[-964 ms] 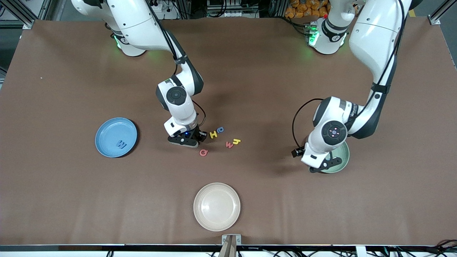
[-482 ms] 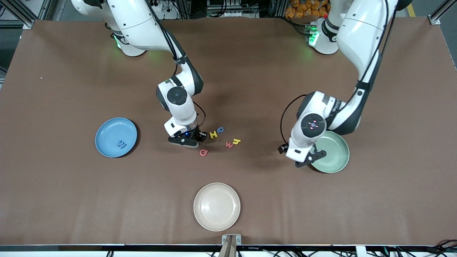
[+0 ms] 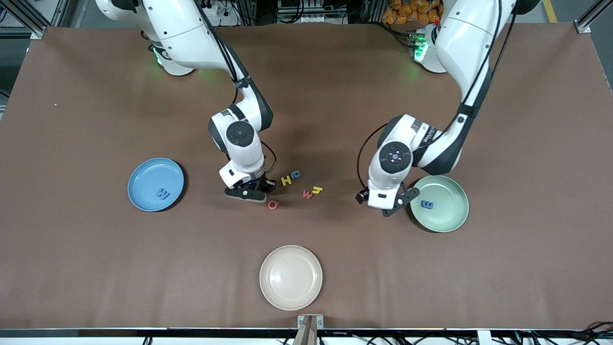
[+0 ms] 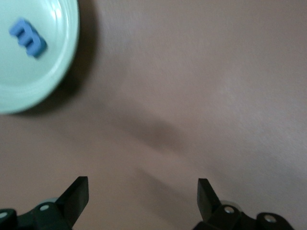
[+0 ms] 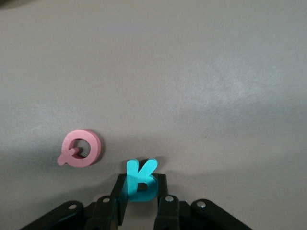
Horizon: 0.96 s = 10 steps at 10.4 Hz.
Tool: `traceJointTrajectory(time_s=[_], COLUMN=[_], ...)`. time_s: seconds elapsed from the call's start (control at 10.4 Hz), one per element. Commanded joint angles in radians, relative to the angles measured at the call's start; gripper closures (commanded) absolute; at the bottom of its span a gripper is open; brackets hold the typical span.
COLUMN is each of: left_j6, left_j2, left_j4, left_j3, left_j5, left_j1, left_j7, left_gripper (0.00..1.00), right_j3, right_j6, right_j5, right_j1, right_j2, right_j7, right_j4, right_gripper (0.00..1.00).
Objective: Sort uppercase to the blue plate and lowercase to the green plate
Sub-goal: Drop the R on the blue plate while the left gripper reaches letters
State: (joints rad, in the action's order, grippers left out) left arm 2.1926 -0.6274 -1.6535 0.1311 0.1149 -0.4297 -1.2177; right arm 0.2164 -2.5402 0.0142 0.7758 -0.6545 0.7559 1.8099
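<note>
Since the earlier frame, my left gripper [image 3: 399,203] has swung off the green plate [image 3: 450,218] toward table centre, uncovering a blue letter [image 3: 427,204] on the plate; my right gripper [image 3: 246,193] barely shifted. Right now: right gripper is clenched on the teal R [image 5: 140,180], pinched upright between the fingertips, low over the table just beside the red Q [image 3: 273,205]. Left gripper hangs splayed and empty over bare table beside the green plate's rim. Blue plate [image 3: 143,189] lies toward the right arm's end, W [image 3: 163,194] already on it. Relation that counts, imo: blue plate sits straight out from the right gripper toward that arm's end, well apart, w/ nothing between, so R's carry looks clear; right arm is far nearer to it than left. H [image 3: 286,180], a small blue letter [image 3: 296,174], m [image 3: 308,194] and h [image 3: 317,189] wait mid-table, btw the two grippers. Beige plate [image 3: 290,277] is nearest the front camera, unused.
</note>
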Motion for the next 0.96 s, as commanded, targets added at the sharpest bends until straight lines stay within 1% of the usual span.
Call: traceJointTrajectory(time_s=[0.0,0.29,0.48,0.68,0.87], left_j6=[-0.002,-0.002,0.004,0.045,0.108], left_j2=[-0.031,-0.067,-0.075,-0.08,-0.093], left_j4=[0.03,0.098,0.133,0.142,0.15], left_j3=[-0.007,-0.007,-0.007,-0.007,-0.007], left_j5=[-0.033,-0.072,-0.078,-0.084,-0.103], left_j1=[-0.055,-0.105,-0.13,-0.141,-0.153], left_j7=[-0.115,-0.336,-0.464,-0.589,-0.75], left_gripper=[0.0,0.0,0.0,0.0,0.0], right_j3=[0.0,0.008,0.018,0.056,0.118], right_j6=[0.08,0.179,0.186,0.176,0.167], right_j5=[-0.014,-0.014,-0.014,-0.014,-0.013], right_j1=[-0.03,-0.065,-0.108,-0.144,-0.174], right_j2=[-0.004,0.053,0.125,0.206,0.277], right_j7=[-0.085,-0.197,-0.31,-0.441,-0.608], right_j4=[-0.052,-0.032,0.04,0.135,0.224], right_gripper=[0.83,0.83,0.83,0.83,0.83])
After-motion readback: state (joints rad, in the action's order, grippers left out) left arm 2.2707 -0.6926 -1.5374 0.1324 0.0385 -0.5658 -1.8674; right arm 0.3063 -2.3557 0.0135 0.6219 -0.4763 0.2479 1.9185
